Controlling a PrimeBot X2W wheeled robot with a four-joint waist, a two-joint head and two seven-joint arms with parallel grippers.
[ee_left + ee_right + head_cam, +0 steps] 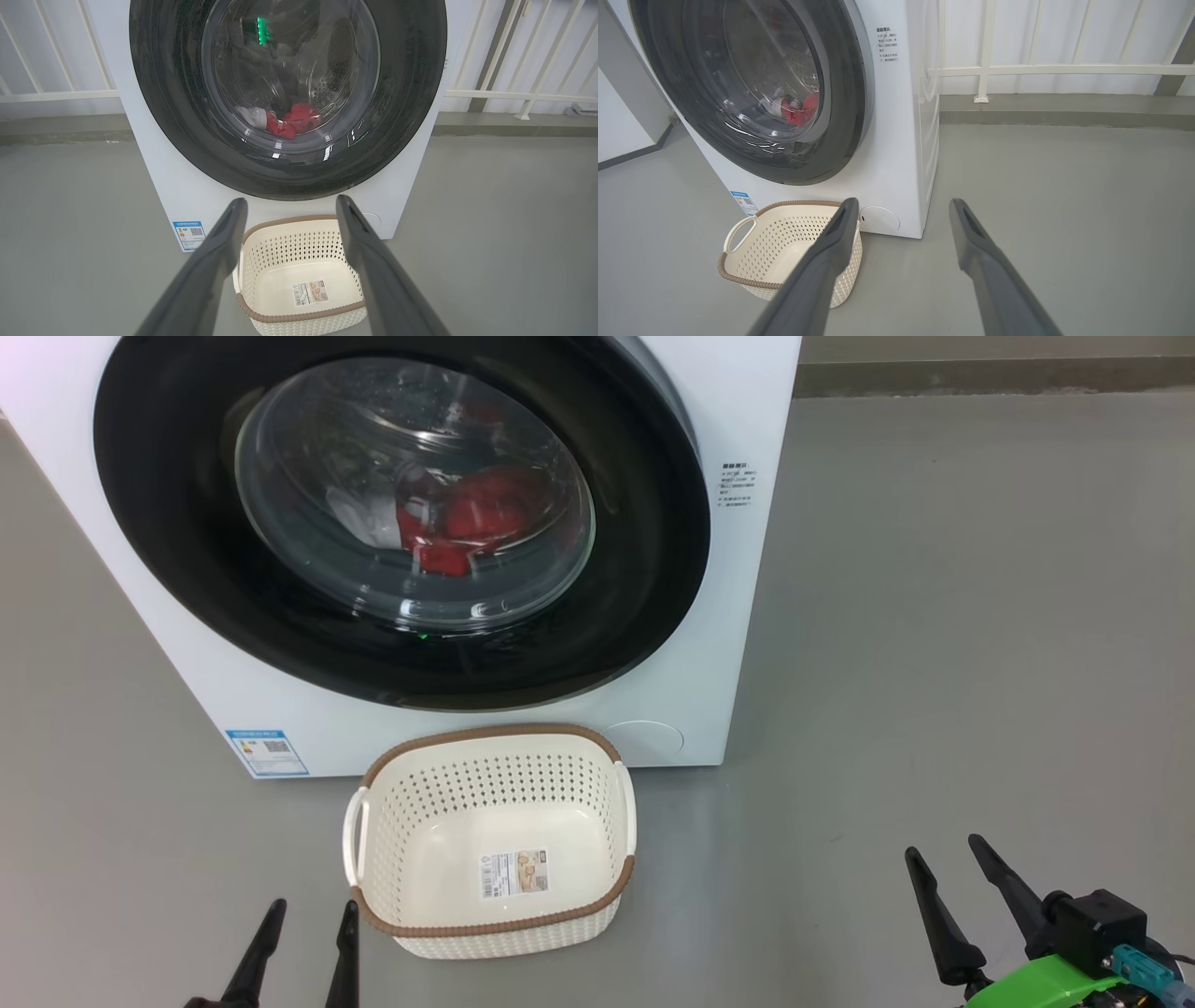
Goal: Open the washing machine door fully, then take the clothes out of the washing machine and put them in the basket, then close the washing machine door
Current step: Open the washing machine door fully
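The white washing machine (766,420) stands ahead on the floor. Its round door (644,541) with the glossy black rim sits almost against the machine's front, standing slightly off it at the right edge. Red and white clothes (467,518) lie in the drum behind the glass. The cream basket (495,933) with a brown rim stands empty on the floor just before the machine. My left gripper (313,910) is open at the lower left, beside the basket's near left corner. My right gripper (943,849) is open at the lower right, well clear of basket and door.
Grey floor (980,663) stretches to the right of the machine. A white railing (1064,70) and a low kerb run behind it. A blue label sticker (266,751) marks the machine's lower left front. A round service cap (644,739) sits at its lower right.
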